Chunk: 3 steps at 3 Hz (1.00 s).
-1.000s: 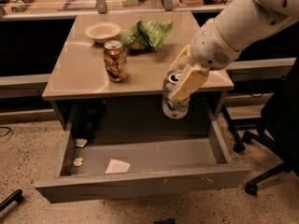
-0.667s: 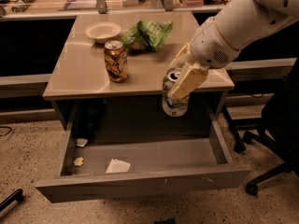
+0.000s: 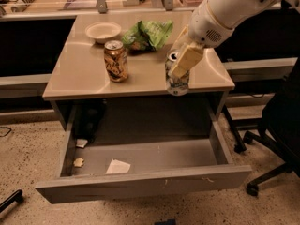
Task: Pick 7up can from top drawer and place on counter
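My gripper [image 3: 180, 64] is shut on the 7up can [image 3: 176, 82], a silver-white can with green markings. It holds the can upright in the air at the front right edge of the beige counter [image 3: 84, 74], above the back of the open top drawer [image 3: 145, 179]. A cream-coloured finger [image 3: 185, 61] covers the can's front. The white arm reaches in from the upper right.
On the counter stand a brown-gold patterned can [image 3: 116, 61], a white bowl [image 3: 102, 31] and a green chip bag [image 3: 149, 34]. The drawer holds a white paper scrap [image 3: 117, 167], a small crumpled bit [image 3: 78, 162] and a dark object [image 3: 89, 121] at back left. A black office chair [image 3: 276, 125] stands right.
The gripper has moved the 7up can from above the drawer back towards the counter and slightly up.
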Motion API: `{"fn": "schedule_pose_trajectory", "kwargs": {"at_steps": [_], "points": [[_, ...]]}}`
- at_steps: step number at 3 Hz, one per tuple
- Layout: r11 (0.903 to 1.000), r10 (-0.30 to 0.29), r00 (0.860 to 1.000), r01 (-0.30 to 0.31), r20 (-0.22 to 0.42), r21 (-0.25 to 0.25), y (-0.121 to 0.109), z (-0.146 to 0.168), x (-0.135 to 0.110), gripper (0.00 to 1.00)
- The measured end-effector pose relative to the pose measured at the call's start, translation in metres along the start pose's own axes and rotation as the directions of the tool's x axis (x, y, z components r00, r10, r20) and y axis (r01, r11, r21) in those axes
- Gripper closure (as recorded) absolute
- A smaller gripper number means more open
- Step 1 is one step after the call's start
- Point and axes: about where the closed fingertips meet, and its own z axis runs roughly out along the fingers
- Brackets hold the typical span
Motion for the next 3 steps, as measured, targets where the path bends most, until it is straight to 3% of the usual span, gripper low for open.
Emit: {"fn": "schedule_pose_trajectory", "kwargs": {"at_steps": [1,3], "points": [[0.9987,0.038,0.999,-0.037,-0.019,0.034,-0.041,0.001,0.007,1.00],[0.9911,0.097,0.995,-0.098,0.015,0.091,-0.092,0.016,0.027,1.00]]}}
